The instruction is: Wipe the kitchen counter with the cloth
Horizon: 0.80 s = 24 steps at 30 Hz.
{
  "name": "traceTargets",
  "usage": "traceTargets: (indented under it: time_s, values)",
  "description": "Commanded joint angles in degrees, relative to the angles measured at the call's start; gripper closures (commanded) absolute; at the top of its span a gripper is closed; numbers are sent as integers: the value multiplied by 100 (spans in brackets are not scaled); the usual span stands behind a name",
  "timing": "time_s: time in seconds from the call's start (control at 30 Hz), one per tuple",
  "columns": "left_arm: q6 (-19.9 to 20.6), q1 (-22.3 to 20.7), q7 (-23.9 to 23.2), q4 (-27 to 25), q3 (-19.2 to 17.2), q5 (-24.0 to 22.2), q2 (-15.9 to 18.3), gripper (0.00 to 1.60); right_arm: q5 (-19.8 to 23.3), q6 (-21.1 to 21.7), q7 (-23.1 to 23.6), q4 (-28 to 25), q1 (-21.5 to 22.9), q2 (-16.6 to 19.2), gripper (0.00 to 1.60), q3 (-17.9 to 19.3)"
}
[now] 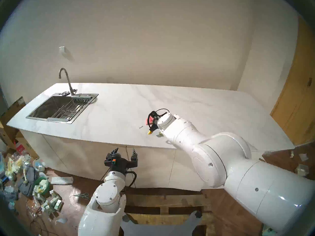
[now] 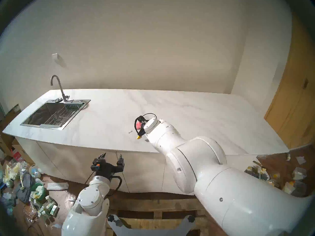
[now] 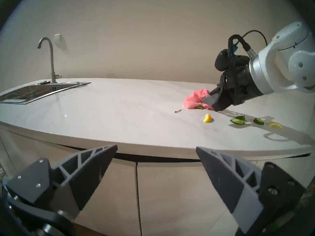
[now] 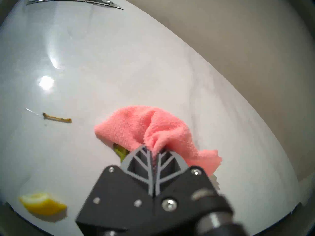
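The salmon-pink cloth (image 4: 146,128) is lying bunched and wrinkled, draping onto the white, grey-veined bench (image 3: 119,111) near its middle.

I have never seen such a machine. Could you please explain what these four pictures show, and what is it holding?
It is a robot with two white arms. Two pictures look down from its head; the other two come from a camera on each wrist. The right gripper is shut on a pink cloth that rests on the white kitchen counter, which has a sink. The left gripper is open and empty, in front of the counter. On the counter lie lemon pieces, green peel and a small brown stem.
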Motion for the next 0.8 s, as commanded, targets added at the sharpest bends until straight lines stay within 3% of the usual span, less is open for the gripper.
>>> traceTargets:
  time_s: [0.0,0.03,0.13,0.3,0.6,0.77]
  values:
    - [-37,-27,-17,-163,9,-1,5,0,30,-548,726,-97,247,72,160,-50]
    - [-38,-28,-16,-162,9,-1,5,0,41,-589,963,-159,273,114,160,-24]
    - [-39,-31,-14,-157,10,-1,5,0,45,-710,1101,-217,346,161,160,-10]
    - [-39,-38,-11,-145,11,-1,5,0,168,-709,980,-352,504,260,160,145]
    - [-41,-40,-9,-142,12,-2,6,0,605,-256,506,-397,709,384,160,737]
    - [-39,-30,-11,-159,13,-5,10,0,495,106,-68,-367,594,305,160,795]
